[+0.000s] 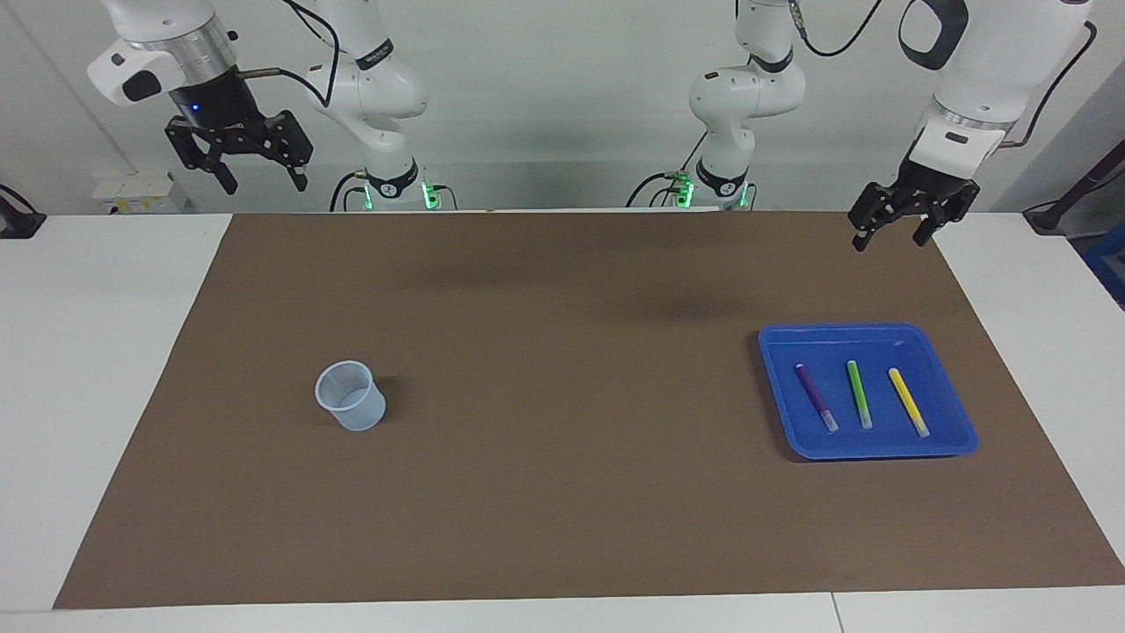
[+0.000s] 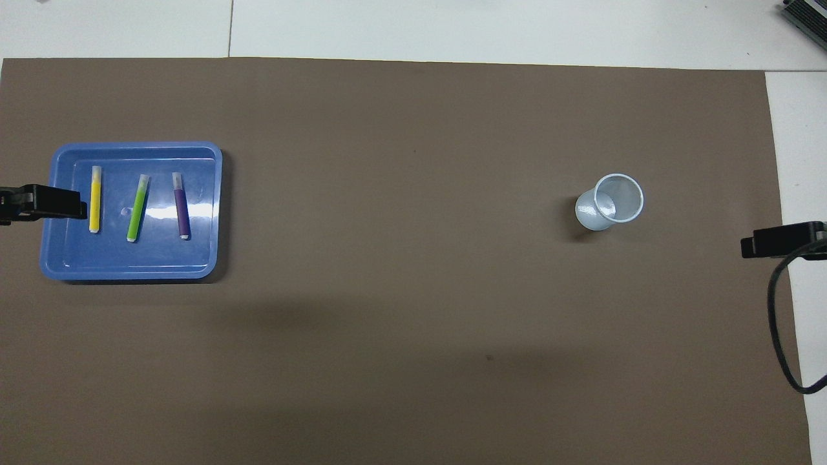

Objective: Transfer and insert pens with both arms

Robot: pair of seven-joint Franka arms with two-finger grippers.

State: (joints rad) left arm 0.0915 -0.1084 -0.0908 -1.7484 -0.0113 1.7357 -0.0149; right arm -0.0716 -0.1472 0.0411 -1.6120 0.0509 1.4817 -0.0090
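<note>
Three pens lie side by side in a blue tray (image 1: 954, 437) (image 2: 129, 274) toward the left arm's end of the table: purple (image 1: 816, 397) (image 2: 181, 205), green (image 1: 859, 395) (image 2: 137, 208) and yellow (image 1: 908, 402) (image 2: 95, 199). Each has a whitish cap end. My left gripper (image 1: 889, 239) (image 2: 45, 202) hangs open and empty, raised over that end of the table and touching nothing. High over the right arm's end, my right gripper (image 1: 264, 180) (image 2: 782, 239) is also open and empty.
A pale translucent cup (image 1: 352, 397) (image 2: 610, 201) stands upright on the brown mat (image 1: 562, 396) toward the right arm's end. The white tabletop (image 1: 97, 352) shows around the mat. A black cable (image 2: 778, 336) loops down by the right gripper.
</note>
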